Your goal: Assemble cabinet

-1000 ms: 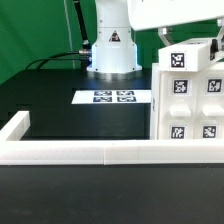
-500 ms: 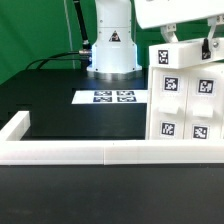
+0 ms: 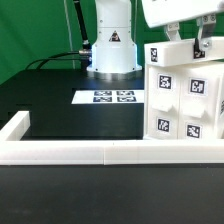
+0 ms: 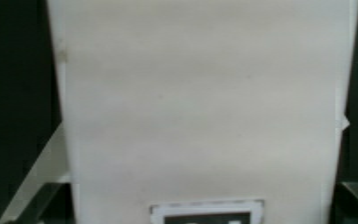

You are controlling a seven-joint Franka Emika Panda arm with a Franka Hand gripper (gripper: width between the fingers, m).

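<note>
Exterior view: the cabinet (image 3: 185, 100), a white box with 6 black-and-white tags on its facing side, stands tilted at that view's right, just behind the low white rim wall (image 3: 90, 152), with the gripper (image 3: 188, 42) clamped on its top and the marker board (image 3: 113, 97) flat on the black table (image 3: 60, 105) beside it. Wrist view: the cabinet (image 4: 202, 105) fills the picture as a plain white panel with 1 tag at its edge, a finger (image 4: 39, 190) pressed along each side.

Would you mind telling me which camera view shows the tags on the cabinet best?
The exterior view: the cabinet shows several tags across its front faces. The wrist view shows mostly one plain white face, with only part of one tag visible at its edge.
</note>
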